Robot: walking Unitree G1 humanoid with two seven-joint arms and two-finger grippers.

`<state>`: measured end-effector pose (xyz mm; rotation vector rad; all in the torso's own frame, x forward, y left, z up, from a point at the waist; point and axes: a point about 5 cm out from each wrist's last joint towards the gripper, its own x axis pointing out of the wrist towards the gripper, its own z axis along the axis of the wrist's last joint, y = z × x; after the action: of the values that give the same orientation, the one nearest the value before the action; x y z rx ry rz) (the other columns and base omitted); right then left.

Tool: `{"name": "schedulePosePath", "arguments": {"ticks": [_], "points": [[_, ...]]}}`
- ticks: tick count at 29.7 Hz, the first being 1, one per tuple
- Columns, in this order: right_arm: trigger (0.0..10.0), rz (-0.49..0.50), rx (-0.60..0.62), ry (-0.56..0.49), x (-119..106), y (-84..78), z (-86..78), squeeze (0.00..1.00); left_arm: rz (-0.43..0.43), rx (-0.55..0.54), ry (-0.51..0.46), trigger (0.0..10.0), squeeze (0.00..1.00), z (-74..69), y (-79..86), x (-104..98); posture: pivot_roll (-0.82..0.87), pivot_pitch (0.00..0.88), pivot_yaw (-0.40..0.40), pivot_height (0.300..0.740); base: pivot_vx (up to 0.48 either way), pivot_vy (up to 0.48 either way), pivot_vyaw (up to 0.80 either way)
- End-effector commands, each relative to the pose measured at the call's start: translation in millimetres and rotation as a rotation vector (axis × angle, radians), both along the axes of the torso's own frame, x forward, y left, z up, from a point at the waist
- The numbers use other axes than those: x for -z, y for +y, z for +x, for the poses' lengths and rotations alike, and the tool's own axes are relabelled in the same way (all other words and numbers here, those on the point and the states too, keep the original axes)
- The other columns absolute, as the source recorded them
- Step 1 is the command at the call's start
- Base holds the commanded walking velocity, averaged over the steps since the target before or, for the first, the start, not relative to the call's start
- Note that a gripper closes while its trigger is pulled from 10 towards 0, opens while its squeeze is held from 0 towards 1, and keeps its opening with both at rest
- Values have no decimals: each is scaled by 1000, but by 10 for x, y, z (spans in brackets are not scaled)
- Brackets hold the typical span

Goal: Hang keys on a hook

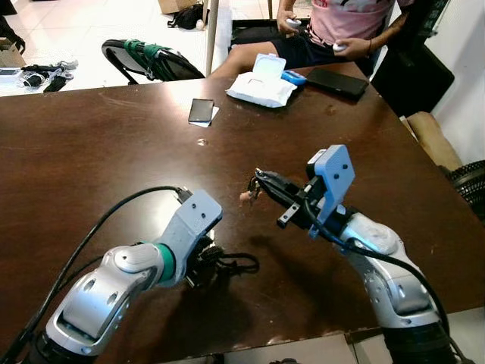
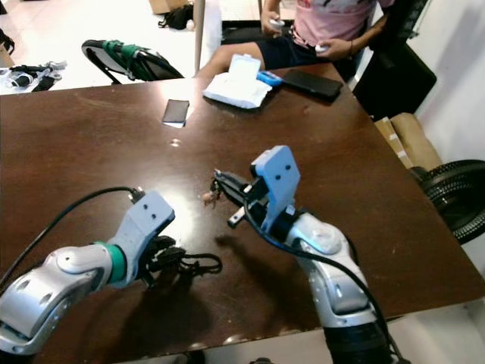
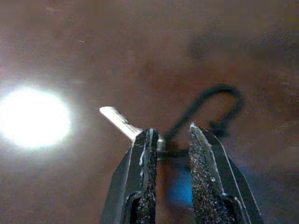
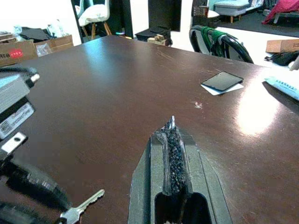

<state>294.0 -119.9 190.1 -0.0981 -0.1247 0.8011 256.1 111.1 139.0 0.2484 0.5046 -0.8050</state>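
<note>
Seemingly mid-carry, the left gripper (image 3: 170,140) holds the keys (image 3: 122,123) above the table (image 1: 91,144), fingers slightly apart, while the right gripper (image 1: 261,182) pinches a small hook (image 1: 248,193) aloft; bringing the keys to the hook comes next

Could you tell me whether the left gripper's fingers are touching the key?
Touching. In the left wrist view, the left gripper straddles the key, and one finger presses against the key's head where the black cord attaches.
</note>
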Motion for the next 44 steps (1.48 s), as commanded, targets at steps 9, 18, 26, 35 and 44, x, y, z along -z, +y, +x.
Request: {"name": "schedulePosePath", "arguments": {"ticks": [9, 18, 26, 35, 44], "points": [[10000, 6, -8, 1, 24, 44, -24, 0, -117, 159, 131, 10000, 0, -180, -34, 77, 74, 64, 151, 740, 0, 0, 0], [10000, 1, 0, 1, 28, 11, -28, 0, -111, 89, 145, 10000, 0, -182, -21, 106, 71, 67, 147, 740, 0, 0, 0], [10000, -4, -1, -1, 24, 9, -14, 0, 70, 28, -37, 10000, 0, -15, 46, 97, 68, 61, 137, 740, 0, 0, 0], [10000, -4, -1, -2, 22, 11, -16, 0, 72, 58, -46, 10000, 0, -7, -8, 60, 65, 58, 136, 740, 0, 0, 0], [10000, -2, -1, -2, 27, 22, -23, 0, 61, 59, 15, 10000, 0, -33, -10, 160, 67, 52, 140, 740, 0, 0, 0]]}}
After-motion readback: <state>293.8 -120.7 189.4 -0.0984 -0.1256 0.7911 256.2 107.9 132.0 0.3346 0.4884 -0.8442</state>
